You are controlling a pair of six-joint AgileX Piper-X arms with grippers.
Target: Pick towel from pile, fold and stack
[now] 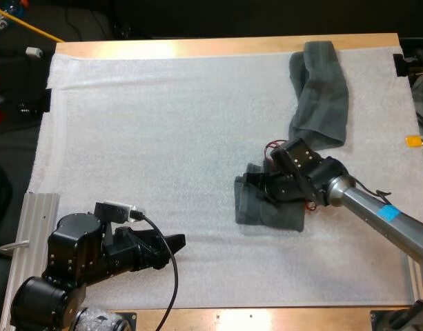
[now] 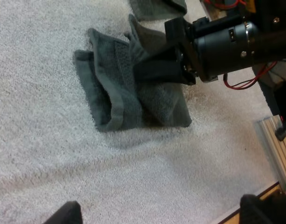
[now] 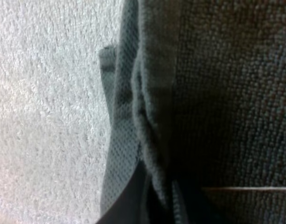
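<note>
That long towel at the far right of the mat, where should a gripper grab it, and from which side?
Likely the doubled-over left edge of the long towel, pinched from above: that fold looks raised, while the rest lies flat on the mat.

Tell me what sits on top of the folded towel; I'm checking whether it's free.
The right pincer sits on the folded towel, pinching a raised fold. The cloth under the pincer and the white mat beneath the towel are covered.

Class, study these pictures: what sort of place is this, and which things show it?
Probably a robotics lab bench: a left gripper and right gripper work over a wooden table with a white mat, the right one on a folded towel.
</note>
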